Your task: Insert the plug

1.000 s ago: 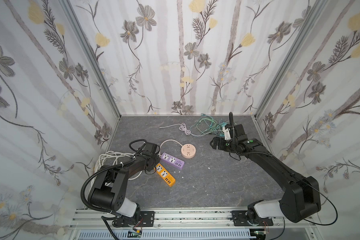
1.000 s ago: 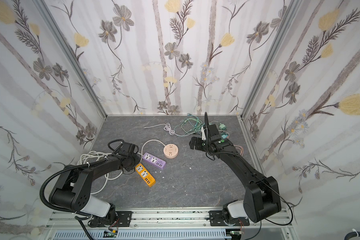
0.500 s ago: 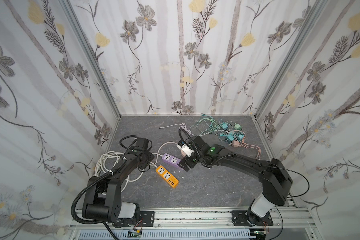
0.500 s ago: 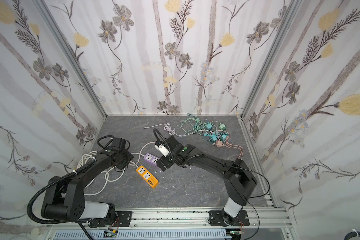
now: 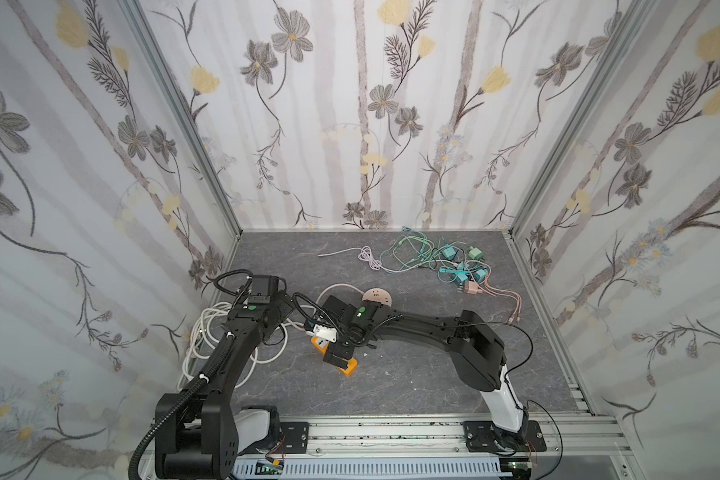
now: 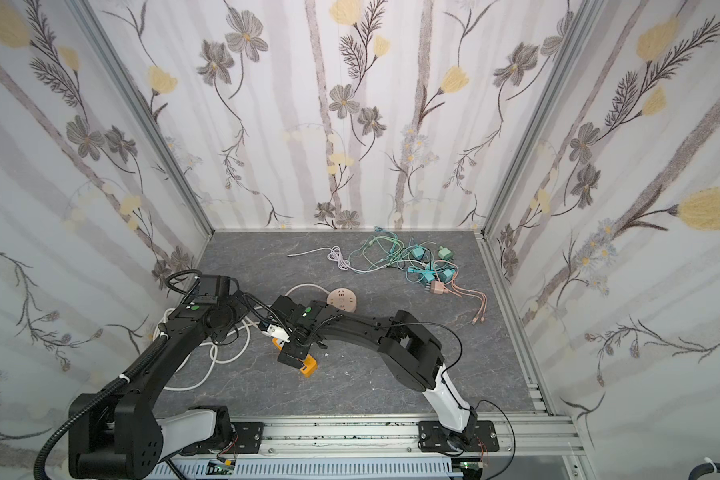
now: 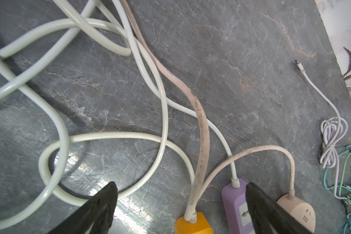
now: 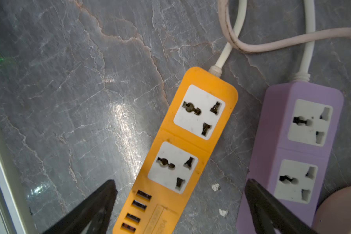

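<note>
Plugs in teal, with one pink one beside them, lie in a tangle of thin cables at the far right of the grey table, shown in both top views and well apart from both arms. In those views the right gripper reaches across the middle and hangs over the orange power strip, whose near end pokes out beneath it; a round pink socket sits just behind the arm. The left wrist view shows the left gripper with its jaws spread wide above looped white cords, near the cord ends of the orange strip, a purple power strip and the round socket. The right wrist view shows the right gripper's jaws spread too, one on each side of the orange strip's USB end, with the purple strip lying just beside it. Whether the fingers touch the strip cannot be told.
</note>
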`<state>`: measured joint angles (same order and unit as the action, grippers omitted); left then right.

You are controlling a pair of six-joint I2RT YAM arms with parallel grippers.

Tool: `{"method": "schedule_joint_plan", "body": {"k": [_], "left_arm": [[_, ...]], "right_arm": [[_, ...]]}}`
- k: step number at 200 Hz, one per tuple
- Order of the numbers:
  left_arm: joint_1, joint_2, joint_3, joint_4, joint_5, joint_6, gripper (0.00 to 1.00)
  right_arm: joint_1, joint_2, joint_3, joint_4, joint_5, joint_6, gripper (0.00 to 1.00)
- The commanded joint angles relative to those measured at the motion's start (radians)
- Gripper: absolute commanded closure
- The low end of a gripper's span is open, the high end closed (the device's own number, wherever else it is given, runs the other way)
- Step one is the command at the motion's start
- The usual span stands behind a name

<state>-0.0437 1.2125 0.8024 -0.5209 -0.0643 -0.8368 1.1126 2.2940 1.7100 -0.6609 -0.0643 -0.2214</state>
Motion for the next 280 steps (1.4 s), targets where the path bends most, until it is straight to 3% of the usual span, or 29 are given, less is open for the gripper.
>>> {"method": "schedule_joint_plan", "body": {"k": [1,33,55,78,111,143,164,187,204,219,230,255,280], "left_arm": [[0.008,0.002,0.010,0.006,-0.021,0.011,0.00],[0.030,0.001,0.009,0.001,-0.036,0.010,0.00],[0.041,0.002,0.012,0.003,-0.027,0.022,0.00],[0.039,0.007,0.026,-0.009,-0.031,0.049,0.00],[-0.034,0.031,0.085,-0.058,-0.074,0.148,0.00],[-0.151,0.071,0.138,-0.081,-0.104,0.215,0.00],[-0.179,0.105,0.165,-0.095,-0.109,0.212,0.00],[-0.178,0.120,0.178,-0.095,-0.135,0.199,0.00],[-0.177,0.117,0.187,-0.097,-0.149,0.191,0.00],[-0.174,0.104,0.181,-0.091,-0.154,0.182,0.00],[-0.167,0.092,0.170,-0.081,-0.155,0.172,0.00],[-0.140,0.063,0.142,-0.079,-0.156,0.157,0.00],[-0.110,0.020,0.105,-0.062,-0.144,0.147,0.00]], "right_arm": [[0.005,0.030,0.026,-0.056,0.007,-0.036,0.04],[0.012,0.086,0.061,-0.048,0.008,-0.021,0.09],[0.019,0.096,0.075,-0.067,0.005,-0.059,0.27],[0.016,0.048,0.019,-0.124,-0.021,-0.197,0.40],[-0.011,-0.115,-0.237,-0.159,-0.020,-0.443,0.51],[-0.087,-0.263,-0.425,-0.231,-0.038,-0.525,0.50],[-0.112,-0.341,-0.479,-0.251,-0.007,-0.523,0.40],[-0.121,-0.402,-0.415,-0.205,-0.172,-0.445,0.25],[-0.127,-0.428,-0.398,-0.022,-0.230,-0.358,0.20],[-0.134,-0.401,-0.390,0.171,-0.153,-0.271,0.18],[-0.137,-0.331,-0.320,0.202,-0.074,-0.232,0.17],[-0.140,-0.100,-0.040,0.042,0.136,-0.157,0.14],[-0.147,0.048,0.136,-0.063,0.207,-0.108,0.13]]}}
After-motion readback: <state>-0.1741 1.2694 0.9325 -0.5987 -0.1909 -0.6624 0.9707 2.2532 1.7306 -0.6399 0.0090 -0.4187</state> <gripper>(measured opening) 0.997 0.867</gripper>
